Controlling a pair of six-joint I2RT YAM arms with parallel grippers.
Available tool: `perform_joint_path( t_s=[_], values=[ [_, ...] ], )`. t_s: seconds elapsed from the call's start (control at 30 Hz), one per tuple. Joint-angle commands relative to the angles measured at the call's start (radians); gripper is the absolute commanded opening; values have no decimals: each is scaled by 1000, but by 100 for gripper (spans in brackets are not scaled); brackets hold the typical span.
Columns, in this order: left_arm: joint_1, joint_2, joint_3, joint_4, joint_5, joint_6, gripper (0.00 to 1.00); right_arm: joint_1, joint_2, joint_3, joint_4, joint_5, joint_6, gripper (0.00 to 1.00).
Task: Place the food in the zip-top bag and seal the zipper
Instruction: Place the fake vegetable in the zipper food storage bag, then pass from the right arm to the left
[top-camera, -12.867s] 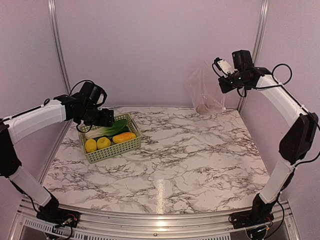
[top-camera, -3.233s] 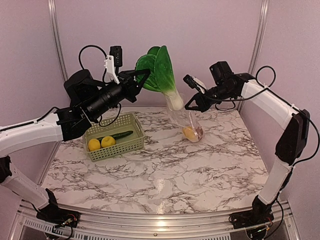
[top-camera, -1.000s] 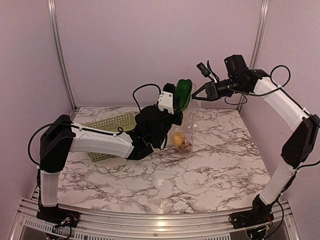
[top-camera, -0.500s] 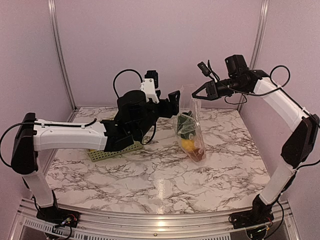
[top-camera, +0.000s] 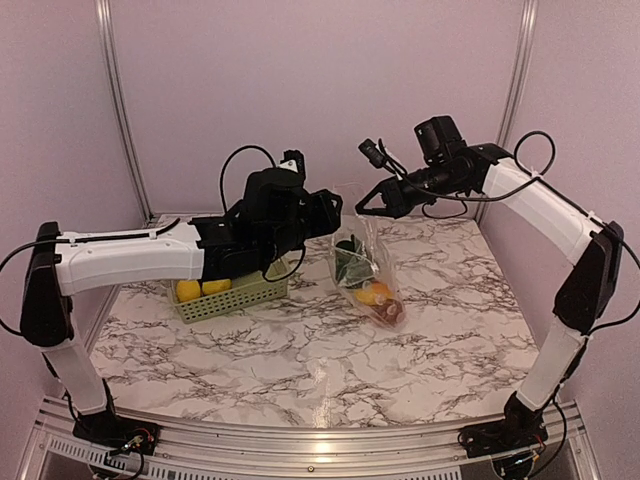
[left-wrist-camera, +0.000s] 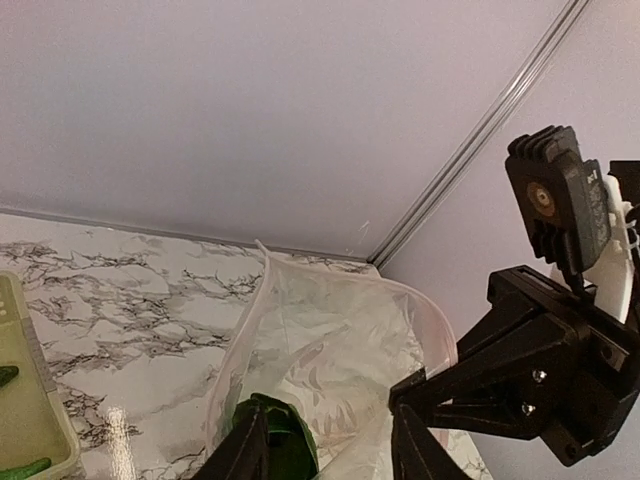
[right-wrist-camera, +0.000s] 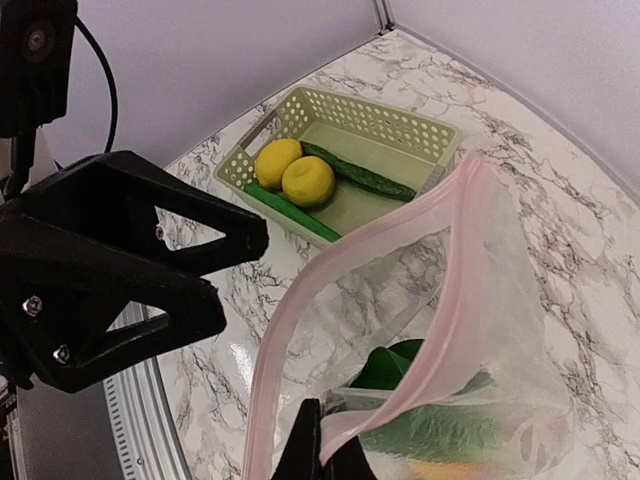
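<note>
Even soft light, glare on table (top-camera: 320, 385)

A fixed camera, high over the near edge of the white marble-patterned table (top-camera: 330, 350), looks forward and down, well back from the clear crinkly plastic zip-top bag (top-camera: 365, 268). The left wrist camera sits near that bag, level with its mouth, facing the right hand (left-wrist-camera: 410, 395). The right wrist camera looks down into the bag from just above. Beyond it are the left hand (right-wrist-camera: 243, 278) and light green perforated plastic basket (right-wrist-camera: 380, 112), also seen from overhead.

Lab robot cell: plain lilac wall panels (top-camera: 300, 90), silver aluminium frame posts (top-camera: 113, 100), marble-patterned tabletop (top-camera: 330, 345), two bolted white-and-black robot arms (top-camera: 130, 262).
</note>
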Motion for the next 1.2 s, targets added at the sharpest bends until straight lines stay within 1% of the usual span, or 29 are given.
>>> perform_joint_path(
  t_s=[0.0,0.07,0.13,0.17,0.23,0.27,0.4,0.43,0.53,0.63,0.67,0.7,0.77,0.8,0.87,0.97,1.07,1.17],
  values=[
    [48,71,101,-279,109,-139,41,26,21,28,15,51,-25,0],
    [75,111,144,-354,182,-163,39,33,24,24,15,64,-29,0],
    [99,138,155,-370,255,-183,38,37,30,18,15,68,-34,0],
    [109,146,156,-373,281,-193,36,37,36,14,14,71,-36,0],
    [125,157,156,-377,303,-210,32,37,44,13,12,81,-41,0],
    [127,158,154,-377,305,-209,29,37,48,14,10,87,-44,0],
    [129,162,150,-376,322,-201,4,36,53,7,16,106,-48,0],
    [130,166,152,-381,335,-206,0,37,55,7,16,112,-49,0],
    [130,165,154,-380,392,-216,0,37,58,4,14,146,-62,0],
    [130,121,109,-325,434,-230,0,37,55,-1,15,188,-74,0],
    [129,96,88,-309,440,-234,1,37,54,-1,13,194,-78,0],
    [129,69,67,-300,440,-235,12,36,52,-1,12,198,-83,0],
    [122,6,21,-310,386,-235,23,37,50,-4,9,191,-90,0],
    [116,-28,-3,-322,342,-245,31,37,50,-6,9,185,-93,0],
    [111,-78,-45,-333,295,-275,38,37,53,-9,9,176,-102,0],
    [111,-98,-42,-400,267,-330,50,37,68,-5,6,167,-106,0],
    [110,-57,-3,-466,284,-335,56,38,76,7,-12,136,-99,0],
    [109,-7,-7,-426,339,-326,57,48,61,-22,6,130,-87,0]
  ],
)
